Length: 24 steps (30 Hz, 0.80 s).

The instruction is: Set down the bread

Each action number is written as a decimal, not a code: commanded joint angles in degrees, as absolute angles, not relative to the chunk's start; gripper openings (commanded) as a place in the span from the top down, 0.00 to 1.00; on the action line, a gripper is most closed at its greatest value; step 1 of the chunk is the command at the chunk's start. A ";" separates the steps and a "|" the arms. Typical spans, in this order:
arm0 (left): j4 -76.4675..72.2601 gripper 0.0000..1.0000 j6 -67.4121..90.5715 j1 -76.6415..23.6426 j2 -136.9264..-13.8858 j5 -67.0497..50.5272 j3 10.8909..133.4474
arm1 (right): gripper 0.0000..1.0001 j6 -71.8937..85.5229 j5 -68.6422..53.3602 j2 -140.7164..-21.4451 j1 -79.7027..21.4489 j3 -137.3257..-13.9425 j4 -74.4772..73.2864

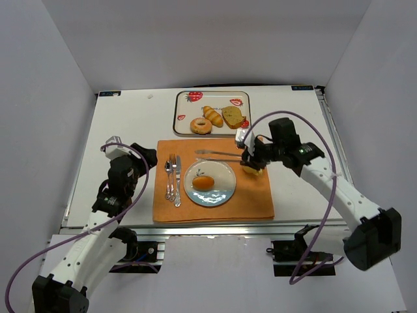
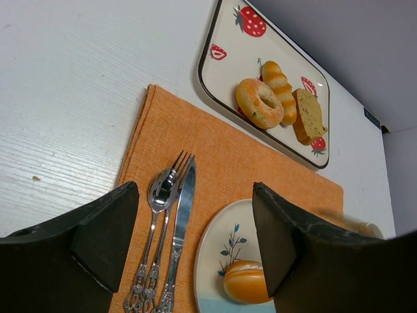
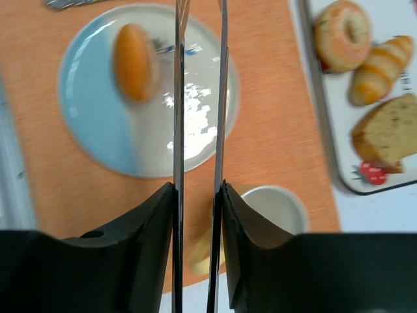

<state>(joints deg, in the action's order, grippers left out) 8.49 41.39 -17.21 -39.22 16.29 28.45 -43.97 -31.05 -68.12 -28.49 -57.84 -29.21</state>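
Note:
The oval golden-orange roll (image 1: 203, 182) (image 2: 247, 282) (image 3: 133, 62) lies on the round plate (image 1: 221, 171) (image 3: 195, 124) on the orange placemat. The ring-shaped bagel (image 1: 201, 125) (image 2: 247, 98) (image 3: 329, 39) rests on the strawberry tray (image 1: 189, 107) behind the mat. My right gripper (image 1: 251, 160) (image 3: 199, 189) is shut on metal tongs (image 1: 218, 155) (image 3: 178, 98). The tong arms stand slightly apart over the plate beside the roll, with nothing between them. My left gripper (image 1: 140, 160) (image 2: 195, 195) hovers open and empty at the mat's left edge.
A spoon, fork and knife (image 1: 172, 176) (image 2: 172, 222) lie on the mat left of the plate. A croissant (image 1: 213, 116) and a loaf slice (image 1: 232, 117) share the tray. A yellow cup (image 3: 277, 205) sits under the right gripper. White walls enclose the table.

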 commanded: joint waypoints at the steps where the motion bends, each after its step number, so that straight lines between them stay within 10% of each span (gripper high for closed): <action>1: 7.29 0.20 40.87 -16.96 -39.37 15.47 29.44 | 0.61 -39.38 -25.85 -74.60 -28.13 -64.58 -18.65; 24: 8.53 0.20 42.45 -16.96 -35.33 16.00 27.51 | 0.56 -45.26 -13.45 -109.16 -28.12 -93.51 -22.41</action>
<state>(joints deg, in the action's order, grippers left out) 8.58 42.15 -17.21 -35.55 15.68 27.99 -44.21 -13.98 -108.53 -28.16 -89.80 -21.76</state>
